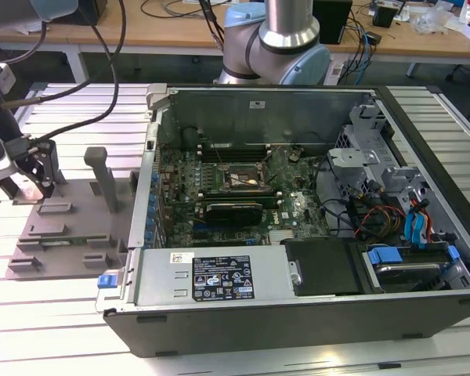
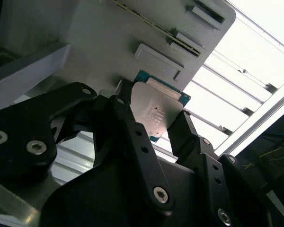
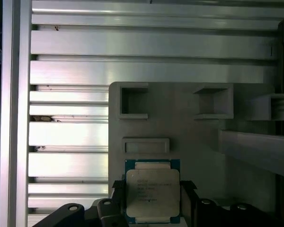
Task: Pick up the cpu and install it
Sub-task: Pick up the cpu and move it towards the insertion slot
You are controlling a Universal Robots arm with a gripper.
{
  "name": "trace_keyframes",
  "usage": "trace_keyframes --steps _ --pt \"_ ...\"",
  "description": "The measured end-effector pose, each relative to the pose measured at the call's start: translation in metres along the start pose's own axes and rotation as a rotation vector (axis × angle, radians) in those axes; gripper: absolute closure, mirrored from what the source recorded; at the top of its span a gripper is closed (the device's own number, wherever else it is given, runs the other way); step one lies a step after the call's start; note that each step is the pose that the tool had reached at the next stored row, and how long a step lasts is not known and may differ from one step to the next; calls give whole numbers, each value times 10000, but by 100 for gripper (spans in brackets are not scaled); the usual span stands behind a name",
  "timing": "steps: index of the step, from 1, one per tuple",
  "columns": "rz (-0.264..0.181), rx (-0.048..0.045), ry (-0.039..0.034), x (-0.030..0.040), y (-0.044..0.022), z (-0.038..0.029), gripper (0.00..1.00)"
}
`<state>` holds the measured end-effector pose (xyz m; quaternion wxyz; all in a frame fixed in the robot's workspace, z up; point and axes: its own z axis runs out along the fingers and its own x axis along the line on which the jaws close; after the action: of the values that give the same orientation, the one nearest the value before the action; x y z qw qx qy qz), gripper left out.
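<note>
Right now we see the claw (image 3: pixel 152 189) clenched on the cpu (image 3: pixel 152 193). In both wrist views its two black fingers (image 3: pixel 117 190) press against opposite edges of the chip, with the silver metal top facing up between them. Whether the chip rests on the surface under the claw or hangs just above it, we cannot tell.

Directly beneath the claw lies the grey plastic tray (image 3: pixel 194 142). One low raised block (image 3: pixel 146 145) of this tray sits just beyond the fingertips, close to the chip's far edge. Two open-topped blocks (image 3: pixel 134 101) stand farther out, past that one. Beyond the tray's edge, away from the claw, run the aluminium slats of the table (image 3: pixel 66 132).

In the exterior view, the claw (image 1: pixel 37 168) hangs over the far left corner of the tray (image 1: pixel 70 227). Well apart from it, toward the exterior view's right, stands the opened computer case (image 1: pixel 313 309), with the motherboard socket (image 1: pixel 243 180) exposed inside.
</note>
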<state>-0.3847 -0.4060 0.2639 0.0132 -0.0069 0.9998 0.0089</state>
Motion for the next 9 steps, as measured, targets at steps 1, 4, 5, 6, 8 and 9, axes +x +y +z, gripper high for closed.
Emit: trace_keyframes --steps 1,4,5,6,8,9 --pt "0 1 1 0 0 -7 45" --pt "0 5 1 -1 0 -26 45" --pt "0 6 1 -1 1 -31 45" --pt "0 6 1 -1 1 -35 45" --pt "0 9 1 -1 1 -53 45" --pt "0 9 0 -2 1 -57 45"
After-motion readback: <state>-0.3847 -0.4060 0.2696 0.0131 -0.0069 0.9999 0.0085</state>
